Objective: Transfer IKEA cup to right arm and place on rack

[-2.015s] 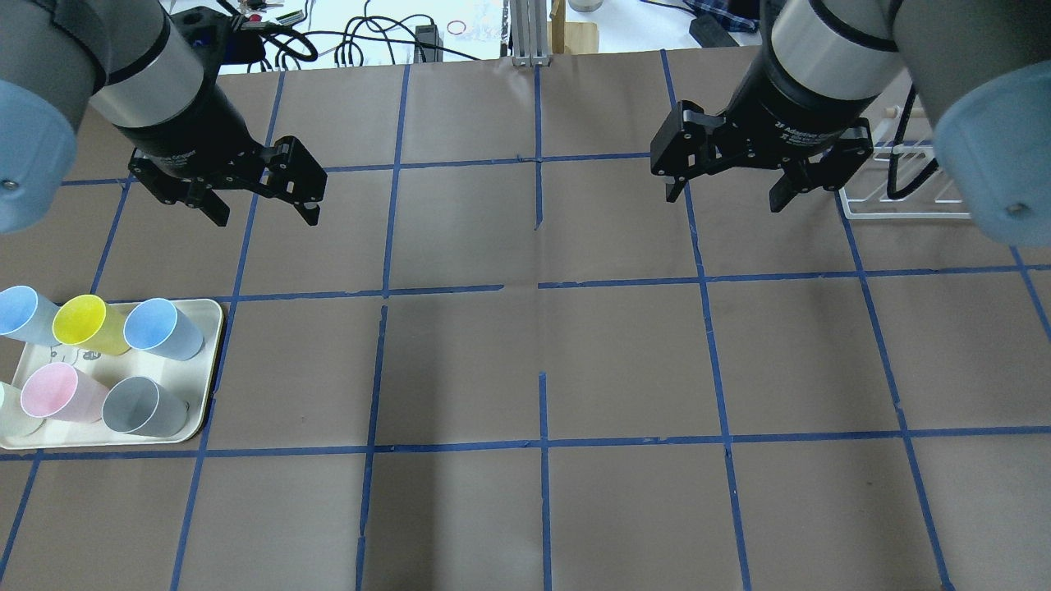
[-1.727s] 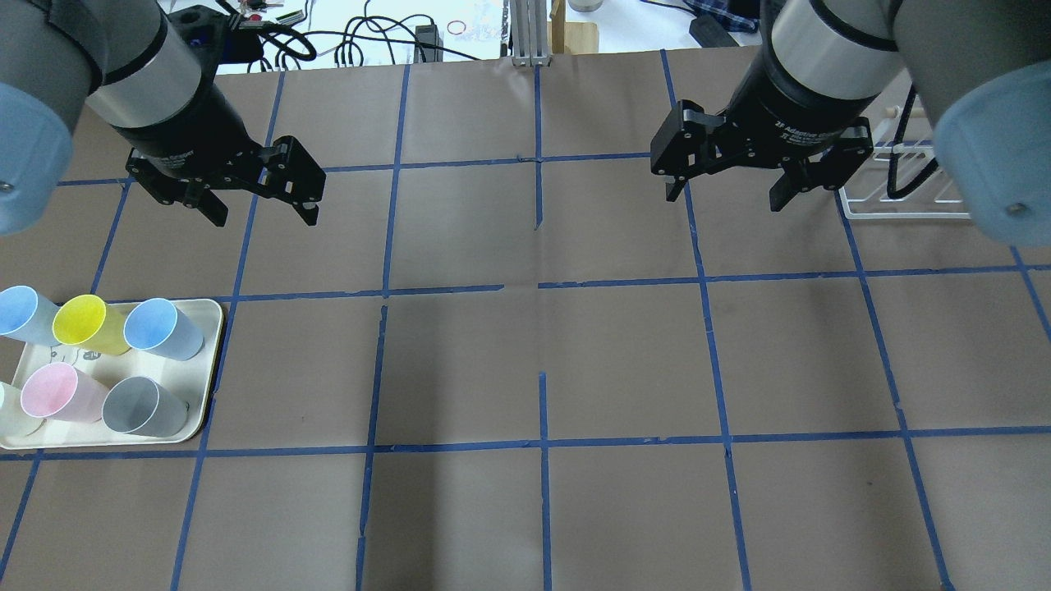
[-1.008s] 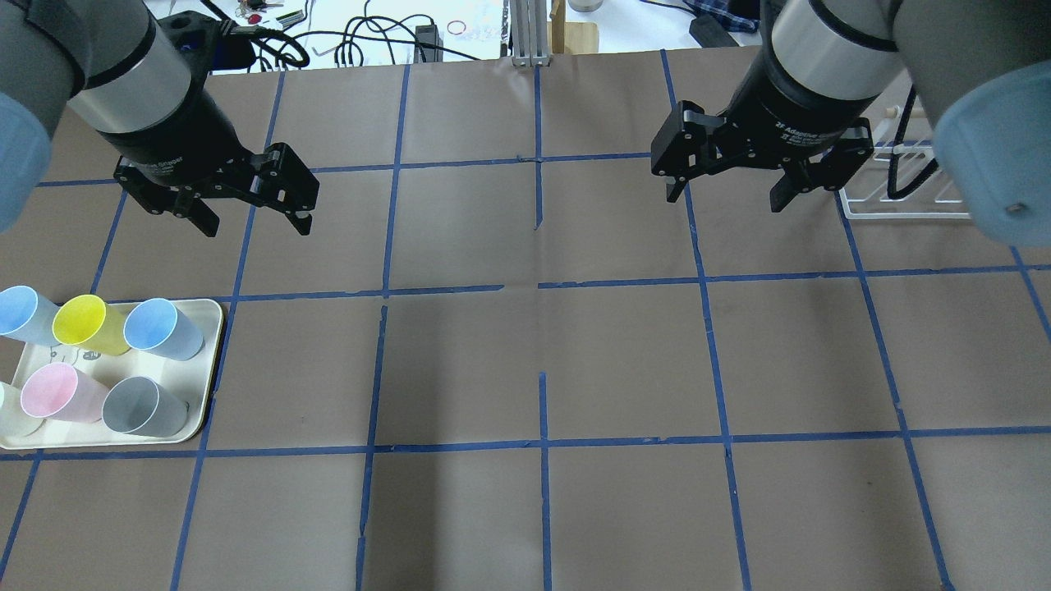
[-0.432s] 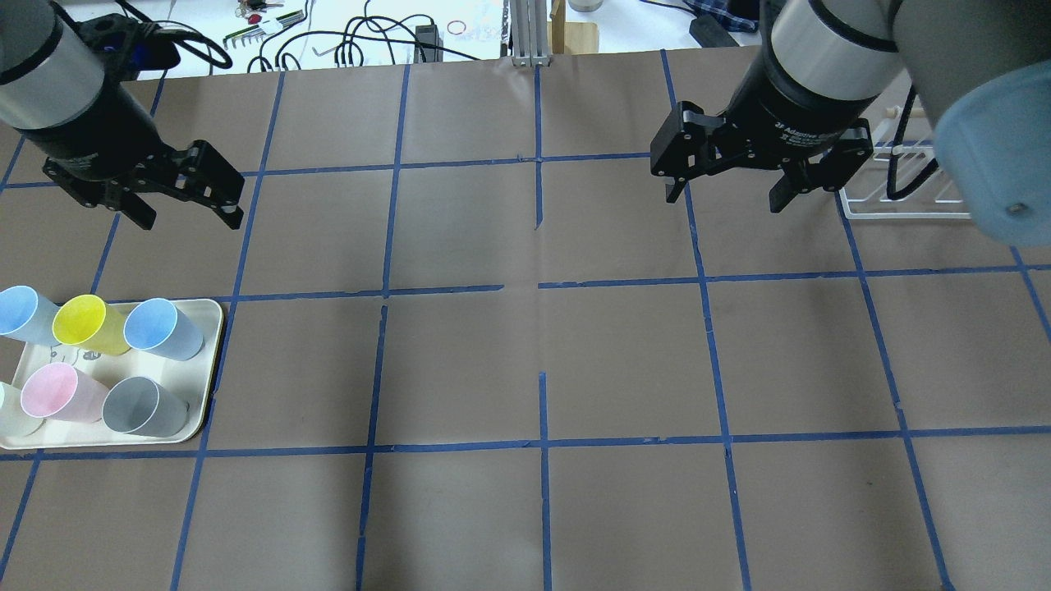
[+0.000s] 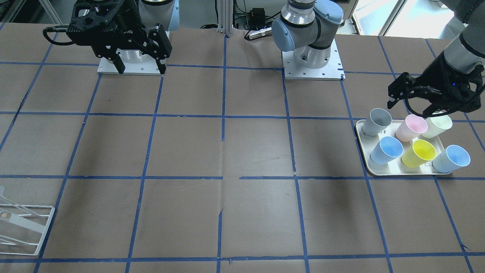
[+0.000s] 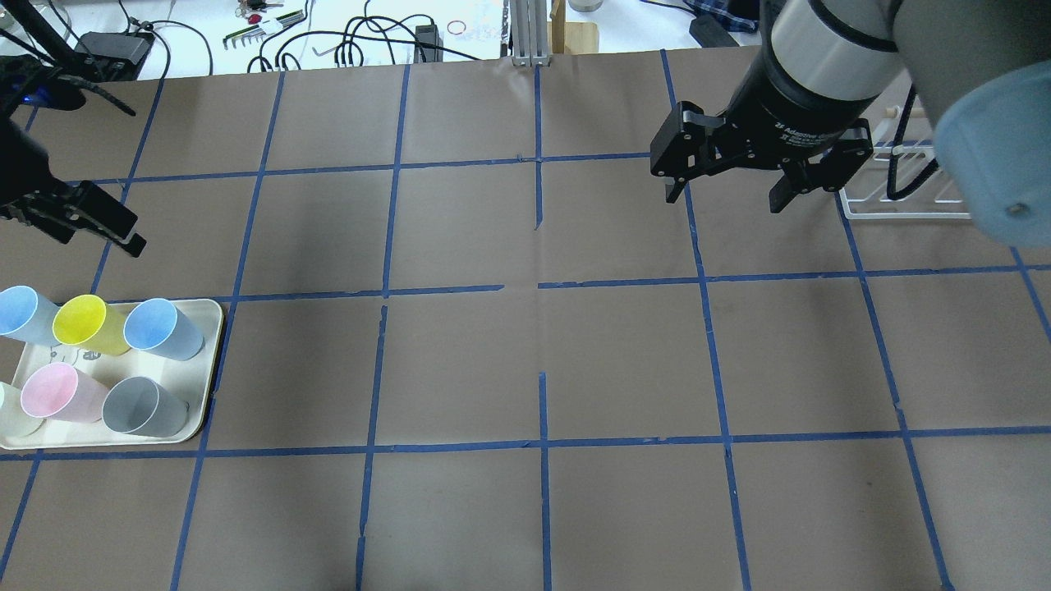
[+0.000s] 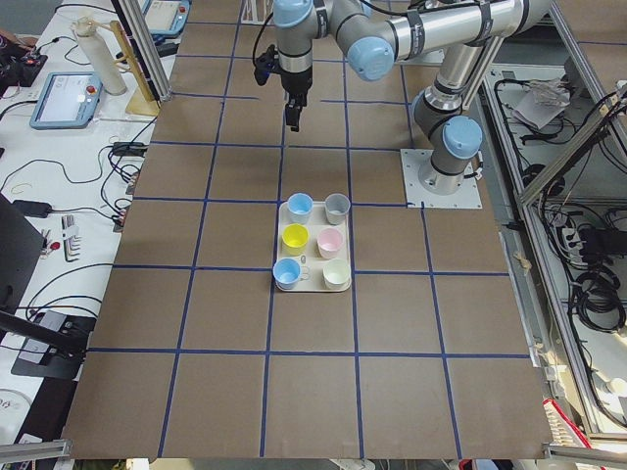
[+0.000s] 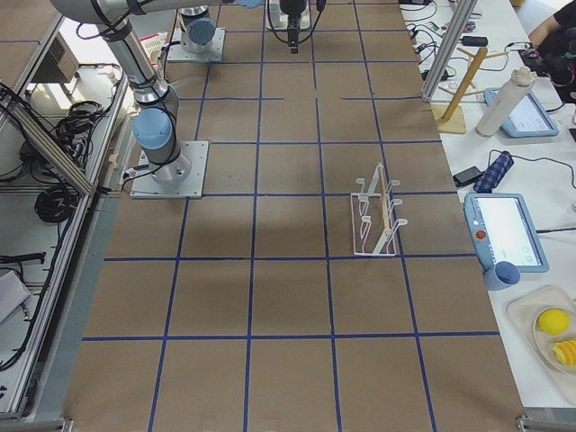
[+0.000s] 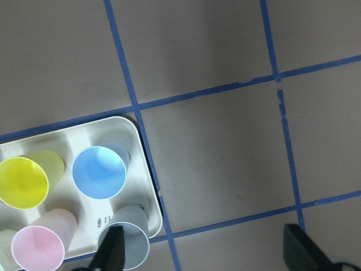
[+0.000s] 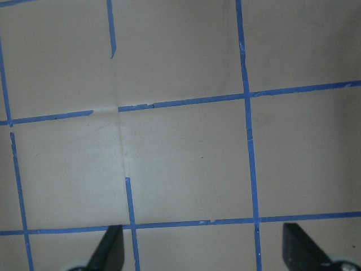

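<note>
Front view: left gripper, jaws wide apart, hangs above the tray's robot-side edge; IKEA cup stands on the tray, beside the yellow cup.
Overhead view: right gripper, jaws apart, hovers near the rack.
Left wrist view: IKEA cup upright between yellow cup and tray rim.
Right wrist view: taped table below.

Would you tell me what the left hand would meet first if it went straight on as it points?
The left hand points down, probably at the paper-covered table beside the tray's corner. One finger lines up near the grey cup, so it might clip that first; depth is unclear.
</note>
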`<state>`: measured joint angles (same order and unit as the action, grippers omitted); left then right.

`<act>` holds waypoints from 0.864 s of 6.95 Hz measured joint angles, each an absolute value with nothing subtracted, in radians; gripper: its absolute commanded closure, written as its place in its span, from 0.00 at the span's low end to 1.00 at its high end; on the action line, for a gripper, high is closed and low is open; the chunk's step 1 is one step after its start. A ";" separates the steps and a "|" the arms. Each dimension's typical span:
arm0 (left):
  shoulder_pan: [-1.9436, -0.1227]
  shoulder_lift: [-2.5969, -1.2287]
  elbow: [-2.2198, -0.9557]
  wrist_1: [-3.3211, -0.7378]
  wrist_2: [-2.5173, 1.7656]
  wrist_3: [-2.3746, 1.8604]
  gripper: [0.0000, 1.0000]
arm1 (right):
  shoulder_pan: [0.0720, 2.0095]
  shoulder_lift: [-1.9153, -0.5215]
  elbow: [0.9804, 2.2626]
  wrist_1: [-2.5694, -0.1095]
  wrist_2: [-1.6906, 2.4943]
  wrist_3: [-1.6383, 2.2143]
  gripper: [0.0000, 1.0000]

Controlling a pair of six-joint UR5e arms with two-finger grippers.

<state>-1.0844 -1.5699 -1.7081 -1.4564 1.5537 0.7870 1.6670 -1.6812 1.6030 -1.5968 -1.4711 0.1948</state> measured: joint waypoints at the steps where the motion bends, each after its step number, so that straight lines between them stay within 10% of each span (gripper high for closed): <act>1: -1.053 -1.597 -1.758 -1.349 1.557 0.895 0.26 | 1.666 -1.681 1.603 -1.597 -1.471 0.195 0.00; 6: -0.948 -1.733 -1.902 -1.035 1.552 1.102 0.32 | 1.666 -1.681 1.605 -1.597 -1.471 0.195 0.00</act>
